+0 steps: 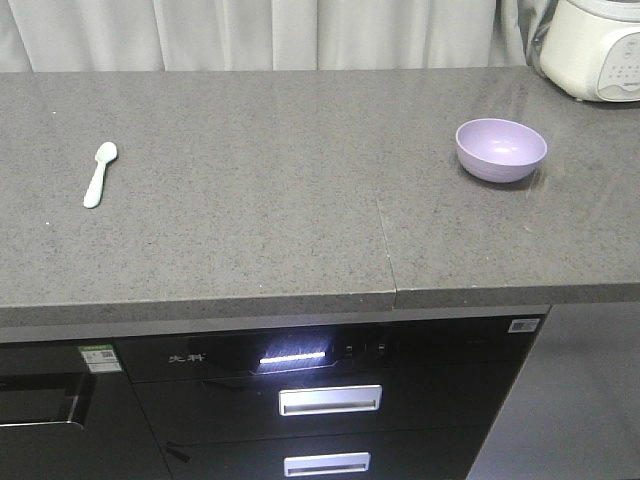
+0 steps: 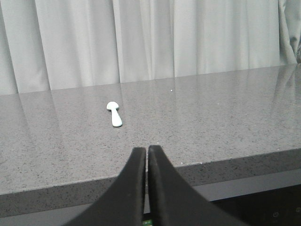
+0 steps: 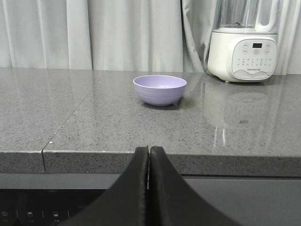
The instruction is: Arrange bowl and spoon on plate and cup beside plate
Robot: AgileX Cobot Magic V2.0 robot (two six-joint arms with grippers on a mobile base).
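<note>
The spoon (image 1: 100, 173) is laid flat on the left part of the grey counter (image 1: 280, 210), with its scoop end turned away from the front edge. The bowl (image 1: 501, 149) is stood upright and empty on the right part, well apart from the spoon. A white blender (image 1: 598, 45) is seen at the far right corner, near the bowl but not touching it. No plate and no cup are shown in any view, so their places cannot be told.

The left gripper (image 2: 146, 149) is held off the counter, before its front edge, roughly in line with the spoon. Its jaws are pressed together with nothing between them. The right gripper (image 3: 149, 149) is held likewise, facing the bowl, with its jaws pressed together and empty.

The layout is judged to suit the two arms: each piece is placed on the side of the nearer arm, so that no crossing is needed. The task is judged as not yet begun. The jaws must be spread before anything is taken. The thin spoon, flat on the hard counter, is expected to be harder to pinch than the bowl's rim.
</note>
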